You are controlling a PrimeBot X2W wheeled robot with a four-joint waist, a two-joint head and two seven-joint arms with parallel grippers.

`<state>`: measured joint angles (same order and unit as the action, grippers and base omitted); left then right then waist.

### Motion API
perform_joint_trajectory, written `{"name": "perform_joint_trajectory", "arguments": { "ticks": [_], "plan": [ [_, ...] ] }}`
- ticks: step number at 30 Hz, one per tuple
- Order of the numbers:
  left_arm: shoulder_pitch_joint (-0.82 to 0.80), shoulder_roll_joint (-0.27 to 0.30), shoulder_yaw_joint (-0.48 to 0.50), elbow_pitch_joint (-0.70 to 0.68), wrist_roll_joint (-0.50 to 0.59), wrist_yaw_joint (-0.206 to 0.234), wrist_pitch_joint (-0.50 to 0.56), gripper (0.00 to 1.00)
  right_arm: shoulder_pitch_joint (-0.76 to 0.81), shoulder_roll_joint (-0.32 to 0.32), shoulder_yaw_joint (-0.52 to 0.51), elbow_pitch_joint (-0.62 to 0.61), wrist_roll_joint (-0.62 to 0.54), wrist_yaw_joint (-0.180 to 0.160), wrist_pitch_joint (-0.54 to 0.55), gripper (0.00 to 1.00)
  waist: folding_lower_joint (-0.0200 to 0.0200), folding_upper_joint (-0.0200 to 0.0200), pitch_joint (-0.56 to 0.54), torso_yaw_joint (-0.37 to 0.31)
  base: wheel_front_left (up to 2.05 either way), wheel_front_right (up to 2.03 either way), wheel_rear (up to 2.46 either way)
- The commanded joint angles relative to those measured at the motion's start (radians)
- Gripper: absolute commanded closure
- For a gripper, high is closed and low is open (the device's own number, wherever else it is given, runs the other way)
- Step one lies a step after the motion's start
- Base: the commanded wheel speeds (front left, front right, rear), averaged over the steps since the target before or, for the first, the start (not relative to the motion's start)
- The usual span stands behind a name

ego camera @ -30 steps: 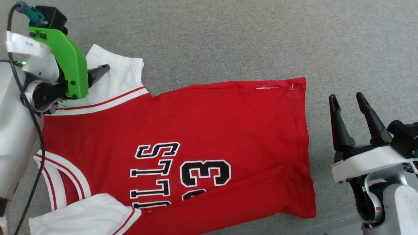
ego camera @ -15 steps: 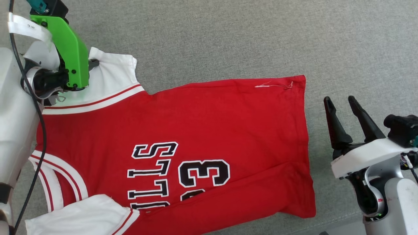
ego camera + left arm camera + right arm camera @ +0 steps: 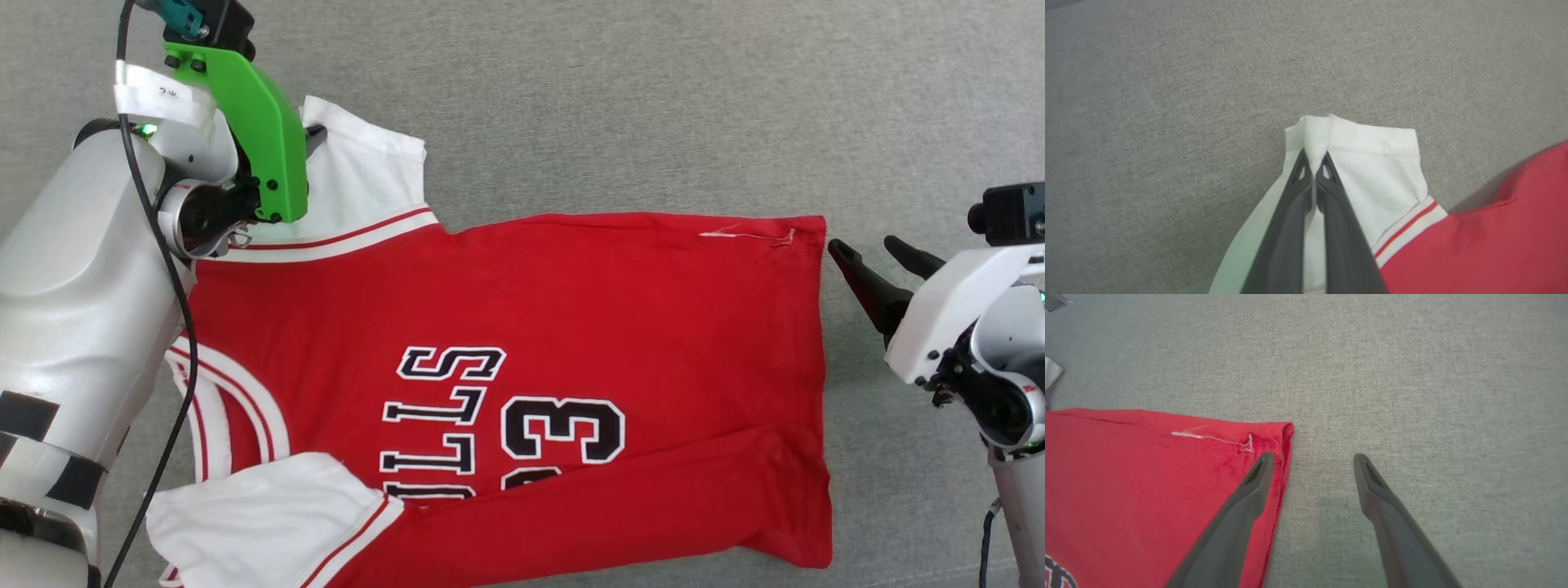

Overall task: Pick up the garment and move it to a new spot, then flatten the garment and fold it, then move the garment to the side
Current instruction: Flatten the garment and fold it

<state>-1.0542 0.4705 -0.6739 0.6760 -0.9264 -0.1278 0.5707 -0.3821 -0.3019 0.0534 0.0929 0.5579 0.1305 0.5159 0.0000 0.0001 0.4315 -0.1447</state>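
Observation:
The garment, a red jersey with white sleeves, striped trim and black lettering, lies spread on the grey cloth surface, hem toward the right. My left gripper is shut on the far white sleeve, pinching a fold of it; in the head view that gripper sits under a green bracket at the upper left. My right gripper stands open at the garment's far hem corner, one finger over the red cloth, the other over bare surface. In the head view the right gripper is just right of the hem.
A grey woven surface stretches beyond the garment and to its right. The near white sleeve lies folded over the garment's lower left. A black cable hangs along my left arm.
My left gripper has shut on the far white sleeve. My right gripper has come in to the hem corner, still open. The head view has shifted, so the garment sits further right in it.

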Motion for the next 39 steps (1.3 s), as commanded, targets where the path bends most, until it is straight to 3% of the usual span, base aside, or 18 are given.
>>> {"name": "perform_joint_trajectory", "arguments": {
  "ticks": [1, 6, 13, 14, 15, 16, 22, 30, 39],
  "plan": [
    [0.012, 0.000, 0.001, -0.017, 0.001, -0.002, -0.014, 1.00, -0.034, -0.015, 0.012, 0.007, 0.013, 0.000, 0.033, 0.00, 0.0000, -0.0001, -0.017, 0.053, 0.00, 0.00, 0.00],
    [0.023, 0.004, -0.002, -0.081, 0.000, -0.002, -0.046, 1.00, -0.097, -0.067, 0.080, 0.053, 0.030, 0.000, 0.139, 0.00, 0.0000, -0.0001, -0.005, 0.105, 0.00, 0.00, 0.00],
    [0.048, 0.011, -0.005, -0.150, 0.001, -0.002, -0.078, 1.00, -0.125, -0.091, 0.178, 0.195, 0.071, 0.000, 0.265, 0.00, 0.0000, -0.0001, 0.008, 0.149, 0.00, 0.00, 0.00],
    [0.053, 0.012, -0.005, -0.156, 0.001, -0.002, -0.081, 1.00, -0.122, -0.093, 0.195, 0.212, 0.076, 0.000, 0.287, 0.27, 0.0000, -0.0001, 0.008, 0.152, 0.00, 0.00, 0.00],
    [0.059, 0.012, -0.005, -0.163, 0.000, -0.001, -0.086, 1.00, -0.118, -0.091, 0.208, 0.226, 0.087, 0.000, 0.305, 0.67, 0.0000, -0.0001, 0.008, 0.156, 0.00, 0.00, 0.00],
    [0.064, 0.013, -0.005, -0.168, 0.000, -0.001, -0.089, 1.00, -0.116, -0.091, 0.218, 0.237, 0.095, 0.000, 0.319, 1.00, 0.0000, -0.0001, 0.007, 0.159, 0.00, 0.00, 0.00],
    [0.096, 0.025, -0.001, -0.190, -0.002, 0.008, -0.116, 1.00, -0.144, -0.114, 0.211, 0.234, 0.108, 0.000, 0.302, 1.00, 0.0000, -0.0001, -0.019, 0.166, 0.00, 0.00, 0.00],
    [0.216, 0.074, 0.040, -0.252, -0.012, 0.042, -0.228, 1.00, -0.113, -0.119, 0.094, 0.112, 0.057, 0.000, 0.189, 1.00, 0.0000, -0.0001, -0.131, 0.182, 0.00, 0.00, 0.00],
    [0.549, 0.161, 0.069, -0.447, -0.045, 0.151, -0.342, 1.00, 0.124, -0.056, 0.029, 0.024, -0.006, 0.000, 0.138, 1.00, 0.0000, -0.0001, -0.241, 0.206, 0.00, 0.00, 0.00]
  ]
}}
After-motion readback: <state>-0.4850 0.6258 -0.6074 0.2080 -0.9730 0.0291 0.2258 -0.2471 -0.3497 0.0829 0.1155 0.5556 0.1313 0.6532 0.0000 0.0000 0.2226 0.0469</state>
